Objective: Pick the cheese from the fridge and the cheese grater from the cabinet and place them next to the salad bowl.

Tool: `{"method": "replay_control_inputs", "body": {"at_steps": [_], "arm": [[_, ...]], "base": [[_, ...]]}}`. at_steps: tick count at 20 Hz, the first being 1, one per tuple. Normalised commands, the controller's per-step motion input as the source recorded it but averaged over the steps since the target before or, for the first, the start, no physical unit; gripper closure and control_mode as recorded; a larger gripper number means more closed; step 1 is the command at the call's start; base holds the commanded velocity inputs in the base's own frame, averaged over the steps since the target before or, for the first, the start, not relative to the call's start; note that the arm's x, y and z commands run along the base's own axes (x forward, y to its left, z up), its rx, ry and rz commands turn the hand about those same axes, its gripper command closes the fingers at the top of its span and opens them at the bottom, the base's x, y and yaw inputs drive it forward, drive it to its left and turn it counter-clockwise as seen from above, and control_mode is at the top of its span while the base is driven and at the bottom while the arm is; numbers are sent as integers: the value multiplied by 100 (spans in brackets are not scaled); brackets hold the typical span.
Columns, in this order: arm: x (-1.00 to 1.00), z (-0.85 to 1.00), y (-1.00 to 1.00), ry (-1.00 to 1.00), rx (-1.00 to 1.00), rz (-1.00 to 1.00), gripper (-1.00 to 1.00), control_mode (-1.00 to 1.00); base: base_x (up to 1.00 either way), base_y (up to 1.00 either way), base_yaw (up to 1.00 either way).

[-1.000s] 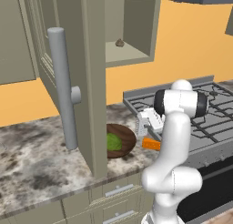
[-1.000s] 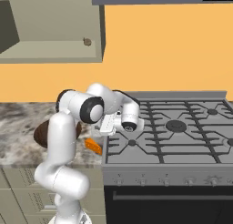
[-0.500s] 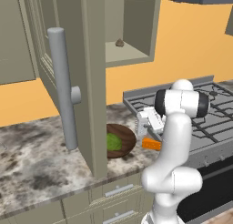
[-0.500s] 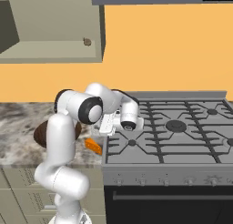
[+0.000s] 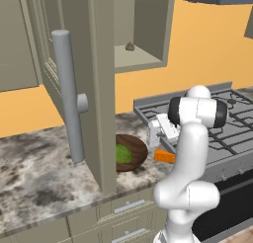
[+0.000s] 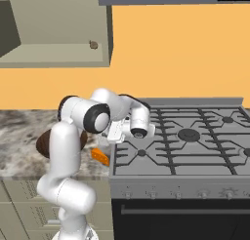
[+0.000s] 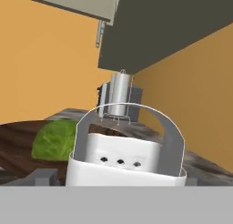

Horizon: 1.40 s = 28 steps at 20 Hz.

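The silvery-white cheese grater (image 5: 156, 132) (image 6: 115, 130) (image 7: 126, 160) stands at the stove's left edge, just right of the salad bowl (image 5: 131, 151) (image 6: 44, 142) (image 7: 18, 143) with its green leaves. My gripper (image 5: 162, 130) (image 6: 122, 130) (image 7: 122, 178) is level with the grater. Its jaws stand wide on either side of the grater, with a little gap. The orange cheese (image 5: 164, 156) (image 6: 100, 156) lies on the counter in front of the grater. The cabinet (image 5: 74, 89) (image 6: 58, 34) hangs open above. The fridge is out of view.
A small brown lump (image 5: 130, 46) (image 6: 93, 45) sits on the cabinet shelf. The open cabinet door with its thick grey bar handle (image 5: 68, 96) juts over the marble counter (image 5: 34, 173). The gas stove (image 5: 232, 123) (image 6: 190, 141) lies to the right.
The jaws have spread wider around the cheese grater. The arm and the other things have hardly moved.
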Motion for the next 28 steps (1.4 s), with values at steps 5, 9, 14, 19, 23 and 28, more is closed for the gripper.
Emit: {"method": "replay_control_inputs", "body": {"at_steps": [5,9,14,19,23,28], "arm": [[0,45,0,0,0,0,-100,-100],[-8,60,-1,0,1,0,-100,-100],[-22,75,-32,-2,5,0,-100,-100],[-99,83,-40,-5,8,-3,-100,-100],[-100,100,64,-29,0,0,-100,-100],[-100,100,85,-25,0,0,-100,-100]], "base": [[0,0,0],[0,0,0],[0,0,0],[0,0,0],[0,0,0],[0,0,0]]}}
